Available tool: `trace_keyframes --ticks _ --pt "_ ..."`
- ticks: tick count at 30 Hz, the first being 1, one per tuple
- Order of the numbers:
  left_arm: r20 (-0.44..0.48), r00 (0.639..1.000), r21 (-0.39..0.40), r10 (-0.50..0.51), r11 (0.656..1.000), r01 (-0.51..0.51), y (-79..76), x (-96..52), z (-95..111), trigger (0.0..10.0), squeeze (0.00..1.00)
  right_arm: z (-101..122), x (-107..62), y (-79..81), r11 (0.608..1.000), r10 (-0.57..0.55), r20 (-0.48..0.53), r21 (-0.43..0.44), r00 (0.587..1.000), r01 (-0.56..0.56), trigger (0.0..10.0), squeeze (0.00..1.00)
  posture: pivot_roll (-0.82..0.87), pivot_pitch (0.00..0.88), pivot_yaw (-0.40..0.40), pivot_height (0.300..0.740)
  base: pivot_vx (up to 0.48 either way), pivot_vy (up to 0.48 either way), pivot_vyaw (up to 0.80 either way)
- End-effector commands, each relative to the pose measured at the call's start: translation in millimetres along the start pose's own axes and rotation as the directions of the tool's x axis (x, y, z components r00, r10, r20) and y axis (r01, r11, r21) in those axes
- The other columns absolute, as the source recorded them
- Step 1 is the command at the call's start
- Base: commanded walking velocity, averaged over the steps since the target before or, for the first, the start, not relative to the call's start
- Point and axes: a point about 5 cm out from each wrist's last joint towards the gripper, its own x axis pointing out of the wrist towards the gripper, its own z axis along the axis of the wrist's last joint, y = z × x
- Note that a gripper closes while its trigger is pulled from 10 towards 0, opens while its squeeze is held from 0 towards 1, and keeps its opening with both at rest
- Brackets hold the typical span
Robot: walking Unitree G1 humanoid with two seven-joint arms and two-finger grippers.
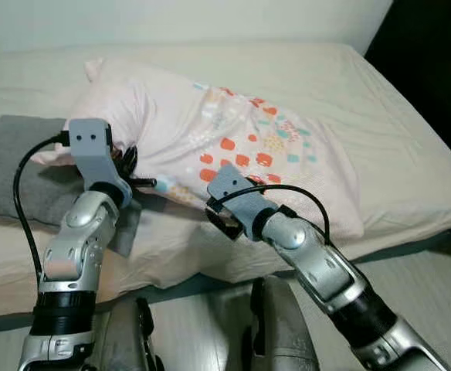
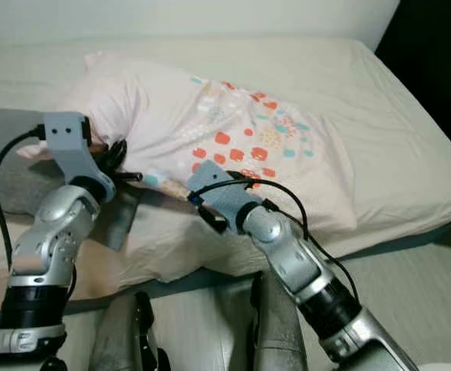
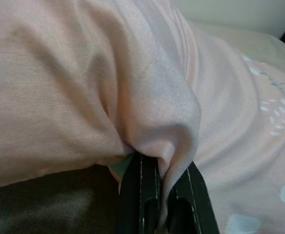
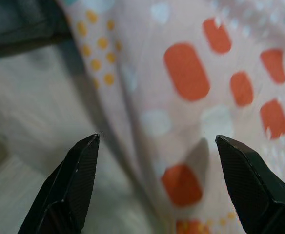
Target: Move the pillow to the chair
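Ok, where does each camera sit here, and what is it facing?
Left eye, head: down at bed, pillow; both arms show.
Right eye, head: same scene, shifted slightly.
Left wrist: along left gripper, shut on a pillow fold.
Right wrist: along right gripper, open at the pillow's patterned edge.
All four share the pillow.

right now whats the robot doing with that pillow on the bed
The robot is taking hold of the pale pink pillow with orange and teal spots, which lies on the cream bed beside a grey folded blanket. Its left gripper is shut on a fold of the pillow's plain end. Its right gripper is open at the patterned edge, not yet gripping. The pillow has not left the bed.
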Motion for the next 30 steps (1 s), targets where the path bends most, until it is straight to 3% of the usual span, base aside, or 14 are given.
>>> trace_keyframes --ticks 1,7,11,16,18,20,22,25,30 --pt "-0.027 1.0 -0.001 0.007 1.0 -0.007 1.9 -3.8 -6 0.0 0.0 -3 -3.3 6.8 0.999 0.035 -0.025 0.002 0.999 -0.035 10.0 0.0 -0.03 0.21 -0.048 0.574 0.0 0.0 0.0" --pt "-0.044 0.999 -0.01 -0.007 1.0 0.006 -3.7 -4.9 -11 0.0 0.0 -11 -6.8 17.9 0.988 0.148 -0.112 -0.021 0.983 -0.151 10.0 0.0 -0.03 0.211 -0.051 0.574 0.0 0.0 0.0" --pt "-0.047 0.999 -0.015 -0.009 1.0 0.009 -5.9 -5.3 -12 0.0 0.0 -19 -4.5 17.2 0.99 0.124 -0.164 -0.042 0.979 -0.132 10.0 0.0 -0.03 0.212 -0.057 0.574 0.0 0.0 0.0" --pt "-0.054 0.999 -0.038 -0.006 0.999 0.004 -8.6 -7.7 -15 0.0 0.0 -37 -1.4 0.1 0.991 -0.016 -0.265 -0.133 0.964 -0.02 10.0 0.0 -0.03 0.214 -0.059 0.574 0.0 0.0 0.0" --pt "-0.055 0.998 -0.043 -0.005 0.999 0.003 -8.9 -8.1 -15 0.0 0.0 -39 -1.1 -3.9 0.989 -0.042 -0.272 -0.15 0.961 0.0 10.0 0.0 -0.03 0.214 -0.059 0.574 0.0 0.0 0.0" --pt "-0.057 0.998 -0.052 -0.003 0.999 0.0 -9.6 -8.8 -16 0.0 0.0 -40 -0.9 -18.6 0.968 -0.147 -0.259 -0.235 0.955 0.085 10.0 0.0 -0.03 0.215 -0.059 0.574 0.0 0.0 0.0" --pt "-0.057 0.998 -0.052 -0.003 0.999 0.0 -9.6 -8.8 -16 0.0 0.0 -40 -0.9 -18.6 0.968 -0.147 -0.259 -0.235 0.955 0.085 10.0 0.0 -0.03 0.215 -0.059 0.574 0.0 0.0 0.0" --pt "-0.058 0.998 -0.067 -0.003 0.998 -0.001 -10.7 -9.3 -17 0.0 0.0 -33 -3.3 -38.7 0.916 -0.273 -0.204 -0.353 0.94 0.19 10.0 0.0 -0.04 0.216 -0.061 0.574 0.0 0.0 0.0" --pt "-0.06 0.998 -0.073 0.002 0.997 -0.006 -9.3 -10.2 -18 0.0 0.0 -21 -7.2 -50.4 0.869 -0.351 -0.131 -0.413 0.927 0.271 10.0 0.0 -0.04 0.216 -0.062 0.574 0.0 0.0 0.0"
